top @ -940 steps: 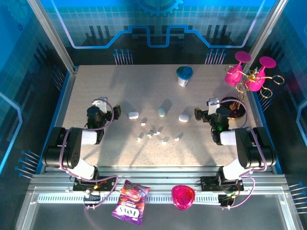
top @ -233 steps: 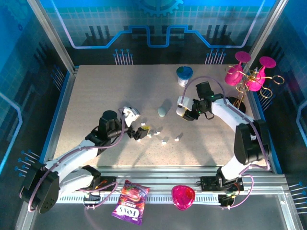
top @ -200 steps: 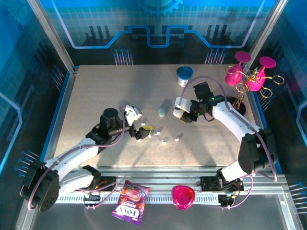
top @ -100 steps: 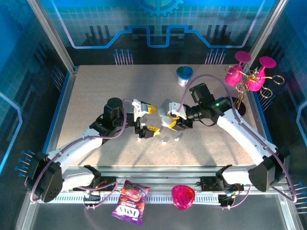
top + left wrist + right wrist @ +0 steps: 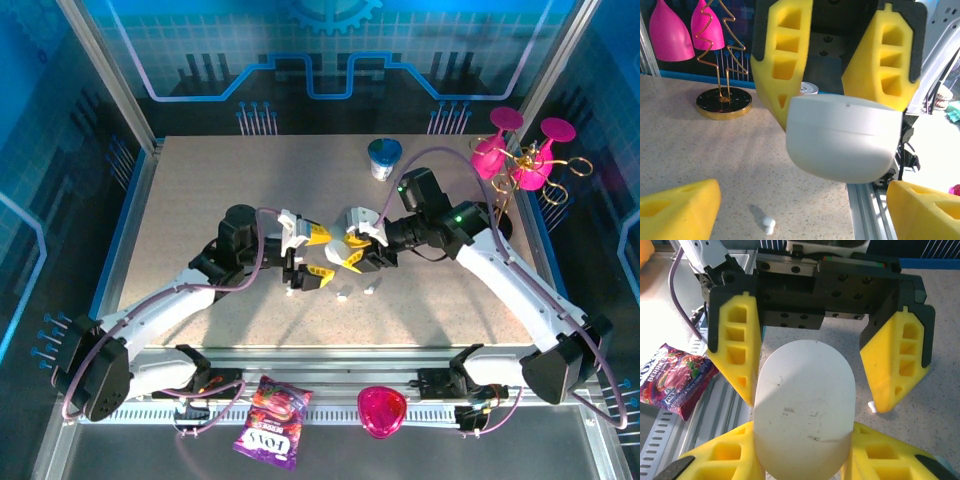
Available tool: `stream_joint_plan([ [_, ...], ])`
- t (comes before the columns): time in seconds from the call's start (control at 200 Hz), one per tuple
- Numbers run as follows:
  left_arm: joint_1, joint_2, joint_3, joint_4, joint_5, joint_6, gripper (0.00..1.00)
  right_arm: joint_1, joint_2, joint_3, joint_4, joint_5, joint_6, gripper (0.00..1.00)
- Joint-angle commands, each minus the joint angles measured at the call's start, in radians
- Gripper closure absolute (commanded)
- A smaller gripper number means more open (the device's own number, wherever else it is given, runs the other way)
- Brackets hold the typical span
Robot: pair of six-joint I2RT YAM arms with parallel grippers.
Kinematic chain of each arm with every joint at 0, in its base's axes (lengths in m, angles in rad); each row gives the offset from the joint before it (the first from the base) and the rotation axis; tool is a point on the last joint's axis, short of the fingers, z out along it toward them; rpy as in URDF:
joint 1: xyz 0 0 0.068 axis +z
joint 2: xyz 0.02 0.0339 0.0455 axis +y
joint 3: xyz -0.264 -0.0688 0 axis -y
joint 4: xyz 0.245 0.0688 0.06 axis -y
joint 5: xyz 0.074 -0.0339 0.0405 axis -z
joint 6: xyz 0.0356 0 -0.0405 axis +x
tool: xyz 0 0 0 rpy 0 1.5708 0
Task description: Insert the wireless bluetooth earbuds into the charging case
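- Within the last few seconds, the right gripper [image 5: 350, 247] has carried the rounded white pebble-shaped plastic charging case [image 5: 842, 137] from the right of the speckled beige table [image 5: 200, 190] to its centre. Its yellow foam fingers clamp the case, held above the surface.
- The left gripper [image 5: 318, 254] has swung in to face it, jaws spread wide on either side of the case.
- We see the case's seam shut. The tiny white plastic earbuds [image 5: 343, 296] lie loose on the table, just below the grippers.
- We judge this a set-up for opening the lid; no earbud is in yet.
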Motion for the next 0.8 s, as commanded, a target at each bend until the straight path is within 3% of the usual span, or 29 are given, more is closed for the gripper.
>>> stream_joint_plan([
  [0.0, -0.011, 0.012, 0.041, 0.031, 0.051, -0.024, 0.21, 0.022, -0.004, 0.034, -0.009, 0.001, 0.027, 0.68],
  [0.175, -0.014, 0.011, 0.048, 0.021, 0.064, -0.027, 0.33, 0.037, 0.013, 0.049, -0.030, 0.035, 0.028, 0.68],
  [0.425, -0.020, 0.012, 0.065, -0.012, 0.086, -0.021, 0.36, 0.054, 0.039, 0.072, -0.057, 0.075, 0.022, 0.68],
  [0.795, -0.024, 0.011, 0.068, -0.042, 0.096, 0.003, 0.52, 0.063, 0.069, 0.111, -0.109, 0.089, 0.007, 0.69],
])
